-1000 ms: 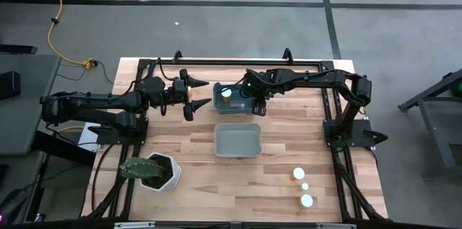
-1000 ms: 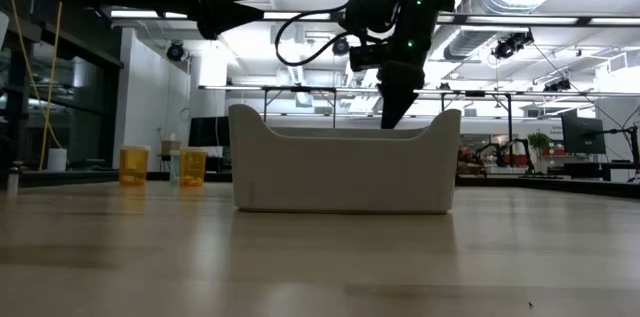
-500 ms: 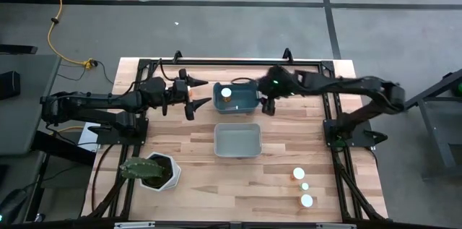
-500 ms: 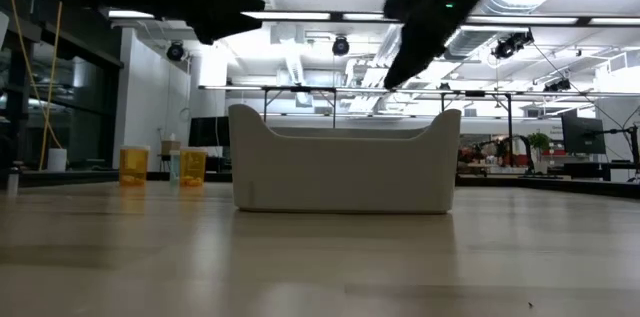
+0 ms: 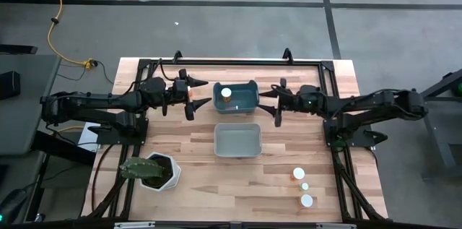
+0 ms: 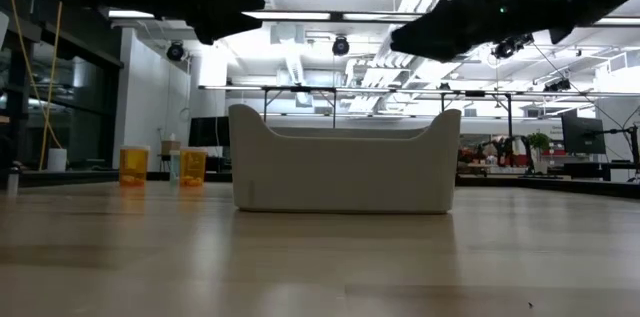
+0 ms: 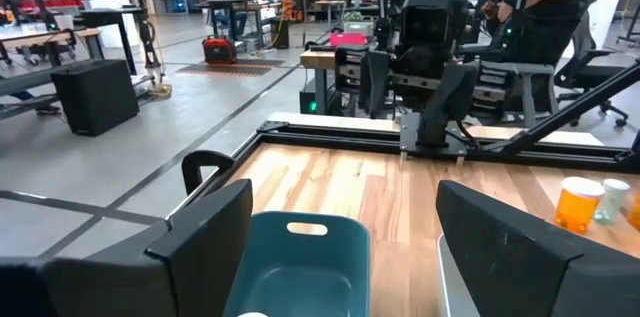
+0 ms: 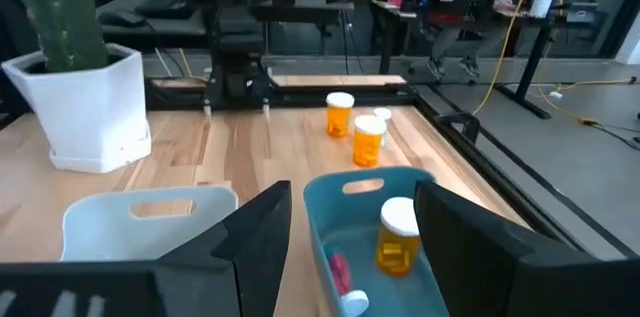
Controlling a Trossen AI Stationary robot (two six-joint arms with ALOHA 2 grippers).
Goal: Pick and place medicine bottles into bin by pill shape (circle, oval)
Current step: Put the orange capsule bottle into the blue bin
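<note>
A teal bin [image 5: 245, 99] stands at the table's far middle, and an orange bottle with a white cap [image 8: 398, 237] stands upright in it. A grey bin [image 5: 237, 142] stands nearer. Three bottles [image 5: 303, 186] stand at the near right. More bottles [image 6: 133, 165] [image 8: 369, 140] stand on the wood at the far left, mostly hidden under my left gripper [image 5: 198, 93] in the high view. That gripper hovers open left of the teal bin [image 7: 342, 192]. My right gripper [image 5: 266, 102] hovers open and empty just right of the teal bin [image 8: 352, 192].
A white hexagonal pot with a cactus [image 5: 151, 173] stands at the near left. A white cap [image 8: 352, 302] and a reddish thing [image 8: 340, 269] lie on the teal bin's floor. Black frame rails [image 5: 238, 61] run along the table's edges. Bare wood [image 5: 216, 186] lies before the grey bin.
My right gripper has risen out of the teal bin and drawn back toward the table's right edge. It has tipped from pointing down to lying about level, facing the bin. The bottle in the teal bin has stayed where it was.
</note>
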